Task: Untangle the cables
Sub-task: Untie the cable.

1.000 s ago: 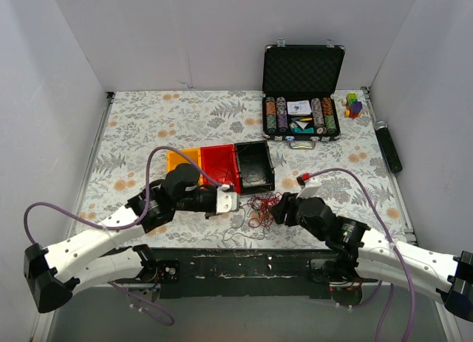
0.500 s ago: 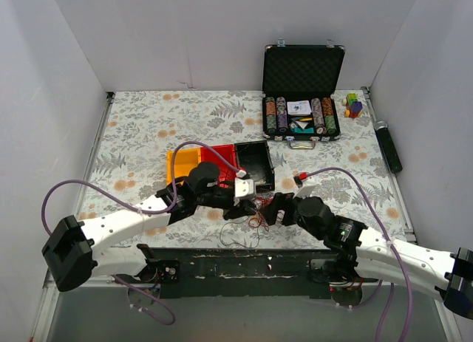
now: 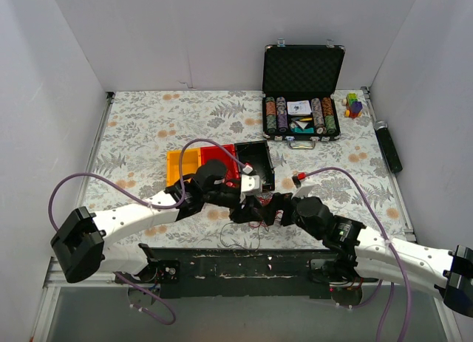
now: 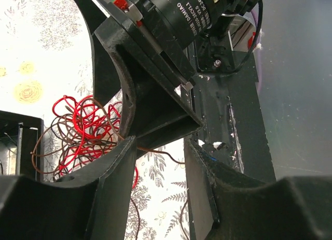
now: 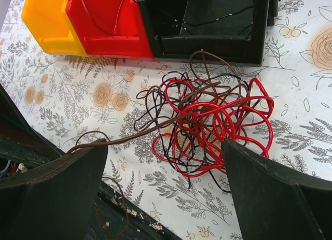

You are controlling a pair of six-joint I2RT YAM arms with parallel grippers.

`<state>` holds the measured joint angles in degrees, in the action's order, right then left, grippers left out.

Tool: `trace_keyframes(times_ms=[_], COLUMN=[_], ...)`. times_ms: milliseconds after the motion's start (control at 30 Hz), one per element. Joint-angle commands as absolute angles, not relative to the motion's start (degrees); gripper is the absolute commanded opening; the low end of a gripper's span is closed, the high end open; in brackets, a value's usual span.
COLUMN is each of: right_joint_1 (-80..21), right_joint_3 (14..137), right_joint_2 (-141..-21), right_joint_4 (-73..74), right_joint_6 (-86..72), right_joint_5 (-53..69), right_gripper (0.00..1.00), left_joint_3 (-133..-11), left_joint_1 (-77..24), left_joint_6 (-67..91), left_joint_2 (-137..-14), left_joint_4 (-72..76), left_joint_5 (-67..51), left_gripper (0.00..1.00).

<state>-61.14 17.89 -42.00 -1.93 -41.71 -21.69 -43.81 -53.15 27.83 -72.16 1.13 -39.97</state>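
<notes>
The cables (image 5: 207, 118) are a loose tangle of red, black and brown wires on the floral cloth, just in front of the black bin. In the top view the cables (image 3: 255, 222) are mostly hidden under both grippers. My right gripper (image 5: 163, 146) is open, low over the near side of the tangle, and a brown wire runs over its left fingertip (image 5: 88, 154). My left gripper (image 4: 160, 146) is open; the tangle (image 4: 78, 126) lies to its left, and a brown strand crosses the gap at its tips. The two grippers, left (image 3: 242, 209) and right (image 3: 272, 207), nearly touch.
Yellow (image 5: 49, 17), red (image 5: 104, 22) and black (image 5: 207, 27) bins stand behind the tangle, with thin wires inside. An open poker chip case (image 3: 303, 91), a small toy (image 3: 353, 104) and a black cylinder (image 3: 389, 146) are at the back right. The table's dark front edge (image 4: 228, 121) is close.
My left arm has swung right and forward to the tangle. My right gripper has shifted slightly left. The two grippers now meet over the cables.
</notes>
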Motion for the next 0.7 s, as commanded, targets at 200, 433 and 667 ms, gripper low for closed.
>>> trace_keyframes(times_ms=[200, 433, 667], right_joint_1=[-61.52, -61.52, -61.52], right_joint_3=[16.62, 16.08, 16.96], right_joint_2=[-37.54, -37.17, -37.79], right_joint_4=[-2.20, -2.29, -2.46], right_joint_6=[-42.27, -42.45, -41.49], right_joint_5=[-23.29, -22.94, -22.59], right_gripper=[1.00, 0.50, 0.50], left_joint_3=[-41.31, -41.13, -41.92], left_joint_1=[-53.97, -53.96, -53.96], left_joint_6=[30.84, 34.27, 37.26], left_joint_2=[-71.54, -71.63, -72.68], left_joint_4=[5.26, 5.89, 4.76], left_joint_5=[-27.35, -21.70, -30.65], left_gripper=[0.41, 0.47, 0.51])
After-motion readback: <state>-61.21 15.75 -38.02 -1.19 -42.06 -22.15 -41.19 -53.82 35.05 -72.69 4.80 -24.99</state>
